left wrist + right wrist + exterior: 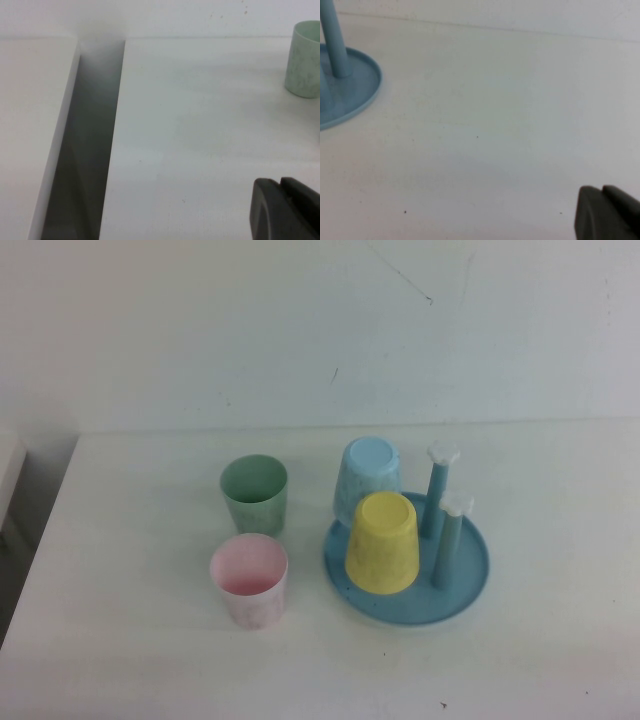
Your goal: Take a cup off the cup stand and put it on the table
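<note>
The mint-green cup (pixel 254 494) stands upright on the white table (pixel 150 660), left of the cup stand (pixel 470 585); it also shows in the left wrist view (pixel 304 59). The round blue stand holds an upside-down light-blue cup (pixel 367 478), an upside-down yellow cup (pixel 382 542) and two bare pegs with white caps (pixel 456 506). My left gripper (pixel 280 186) is shut and empty, low over the table's left part, apart from the green cup. My right gripper (pixel 602 192) is shut and empty, over bare table right of the stand (pixel 355 95). Neither gripper shows in the high view.
A pink cup (pixel 249 580) stands upright on the table in front of the green cup. A dark gap (pixel 85 165) runs along the table's left edge, with another white surface (pixel 30 125) beyond it. A wall rises behind the table.
</note>
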